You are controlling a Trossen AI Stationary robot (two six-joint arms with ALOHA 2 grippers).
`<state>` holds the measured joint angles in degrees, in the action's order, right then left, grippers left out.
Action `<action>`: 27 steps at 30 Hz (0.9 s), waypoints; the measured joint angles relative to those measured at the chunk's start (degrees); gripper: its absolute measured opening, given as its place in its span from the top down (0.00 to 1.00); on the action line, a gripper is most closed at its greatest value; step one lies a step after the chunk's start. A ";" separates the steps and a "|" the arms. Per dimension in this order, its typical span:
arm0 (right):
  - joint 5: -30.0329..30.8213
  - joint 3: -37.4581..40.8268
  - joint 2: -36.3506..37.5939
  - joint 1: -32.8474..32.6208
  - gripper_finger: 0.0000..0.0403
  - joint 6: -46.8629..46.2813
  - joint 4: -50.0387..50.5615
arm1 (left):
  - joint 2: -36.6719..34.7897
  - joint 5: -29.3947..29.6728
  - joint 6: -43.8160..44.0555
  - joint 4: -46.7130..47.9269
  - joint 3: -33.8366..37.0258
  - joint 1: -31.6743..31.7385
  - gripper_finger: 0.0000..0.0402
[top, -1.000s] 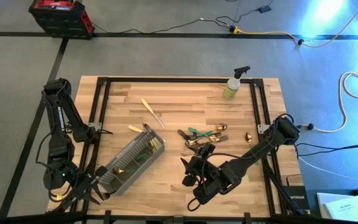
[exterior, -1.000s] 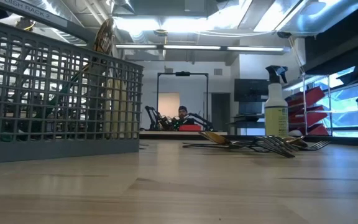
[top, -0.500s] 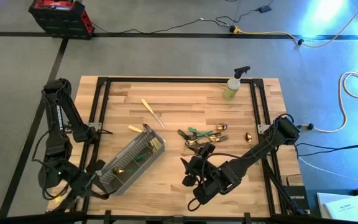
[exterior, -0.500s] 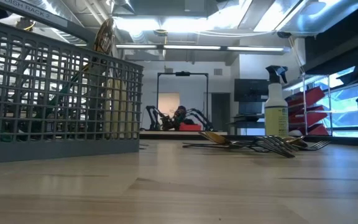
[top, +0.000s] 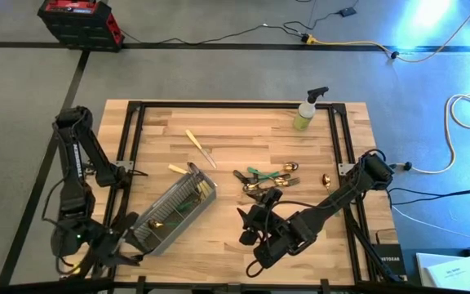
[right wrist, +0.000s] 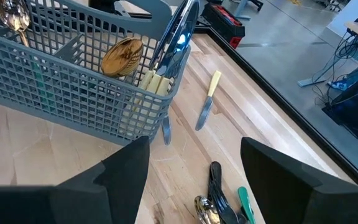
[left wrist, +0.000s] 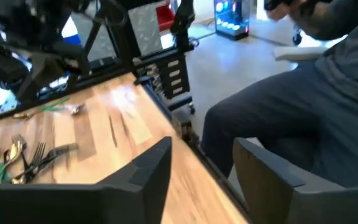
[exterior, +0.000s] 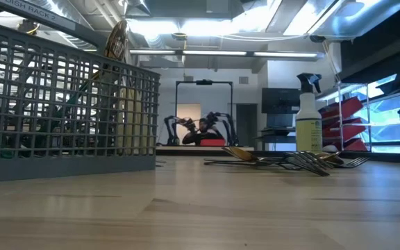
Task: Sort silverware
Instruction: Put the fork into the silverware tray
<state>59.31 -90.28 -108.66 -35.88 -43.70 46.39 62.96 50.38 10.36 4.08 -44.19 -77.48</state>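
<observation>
The silverware (top: 266,179) lay in a loose tangle mid-tabletop (top: 243,135), with more standing in the grey wire-mesh caddy (top: 172,214) and a cream-handled knife (top: 200,148) lying apart. These pieces looked light, stiff and slick at their polished gold heads; the slim matte handles seemed the surer place to pinch. The right hand (top: 250,225) hung near the pile, jaws wide and empty. The left hand (left wrist: 201,168), off the tabletop's near left corner, also stood parted, holding nothing.

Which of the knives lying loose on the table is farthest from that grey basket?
The cream-handled knife lying alone toward the table's far side. The other loose cream-handled piece lies right beside the grey basket, near its corner.
</observation>
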 joint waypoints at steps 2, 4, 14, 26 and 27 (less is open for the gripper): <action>-0.02 0.00 0.00 0.00 0.41 0.02 0.00 | -0.06 -1.06 -0.01 -0.01 -0.89 -0.52 0.53; -0.02 0.00 0.00 0.00 0.41 0.02 0.00 | -0.05 -2.03 -0.20 -0.06 -1.68 -0.95 0.49; -0.22 -0.02 0.00 0.00 0.41 0.02 0.00 | 1.35 -3.56 1.25 3.78 -1.88 -1.13 0.43; -0.42 -0.02 0.00 0.00 0.41 0.02 0.01 | 1.14 -6.04 4.27 11.57 -1.88 -1.13 0.57; -0.42 -0.02 0.00 0.00 0.41 0.00 0.00 | 1.14 -6.10 4.29 12.11 -1.87 -1.13 0.60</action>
<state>58.89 -90.30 -108.66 -35.88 -43.70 46.39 64.10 44.27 14.66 16.19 -46.06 -78.61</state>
